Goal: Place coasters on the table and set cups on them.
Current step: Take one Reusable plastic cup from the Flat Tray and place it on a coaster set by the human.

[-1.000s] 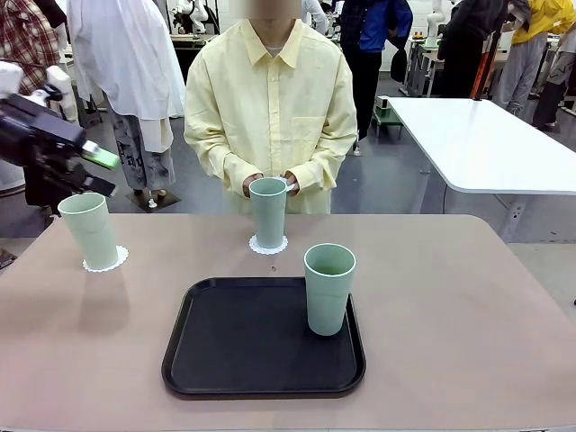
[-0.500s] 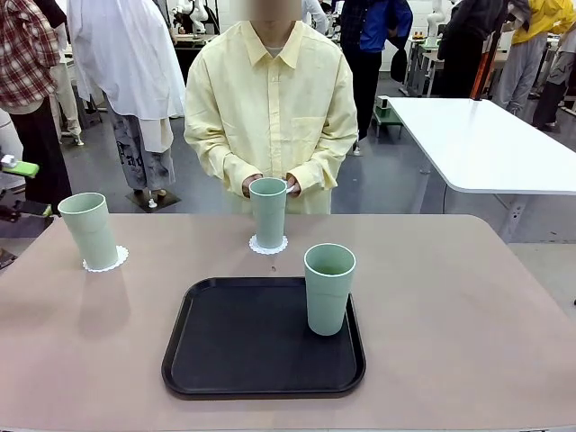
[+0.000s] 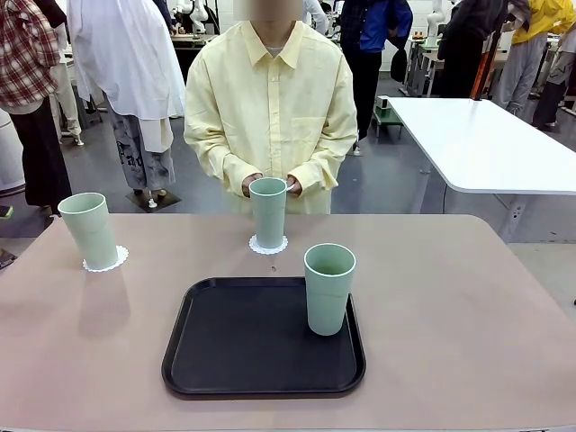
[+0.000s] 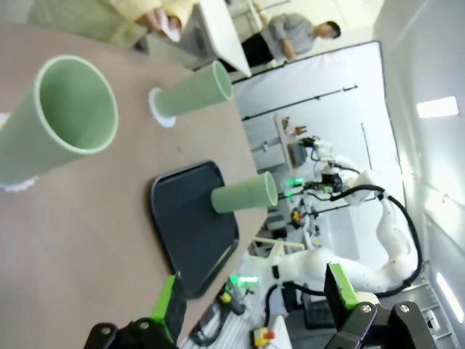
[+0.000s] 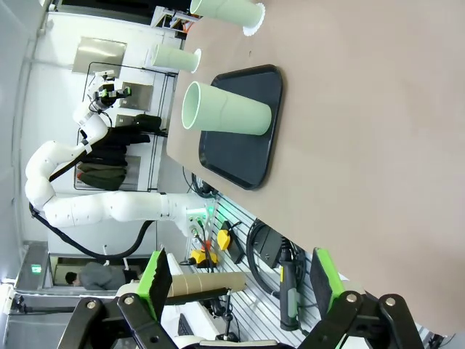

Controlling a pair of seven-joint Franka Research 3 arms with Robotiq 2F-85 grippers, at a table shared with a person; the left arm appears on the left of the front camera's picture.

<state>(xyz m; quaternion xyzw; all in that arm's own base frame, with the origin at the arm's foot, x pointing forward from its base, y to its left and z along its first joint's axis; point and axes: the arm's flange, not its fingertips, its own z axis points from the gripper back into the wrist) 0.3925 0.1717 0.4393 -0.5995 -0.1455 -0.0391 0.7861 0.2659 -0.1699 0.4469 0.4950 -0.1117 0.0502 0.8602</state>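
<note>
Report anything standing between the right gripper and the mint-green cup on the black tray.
Nothing visible does. In the right wrist view, the space is clear between the open right gripper and the tall pale mint-green plastic tumbler, which stands upright on the black rounded tray.

The left cup (image 3: 88, 229), the middle cup (image 3: 268, 211) and the near cup (image 3: 328, 288) are plain pale mint green. The left coaster (image 3: 115, 262) and the middle coaster (image 3: 281, 244) are white with lacy scalloped edges. The tray (image 3: 243, 360) is plain black and the table (image 3: 450, 315) is beige-pink. The person's shirt (image 3: 270, 108) is pale yellow. The left gripper (image 4: 253, 294) and the right gripper (image 5: 238, 275) are black with green pads.
</note>
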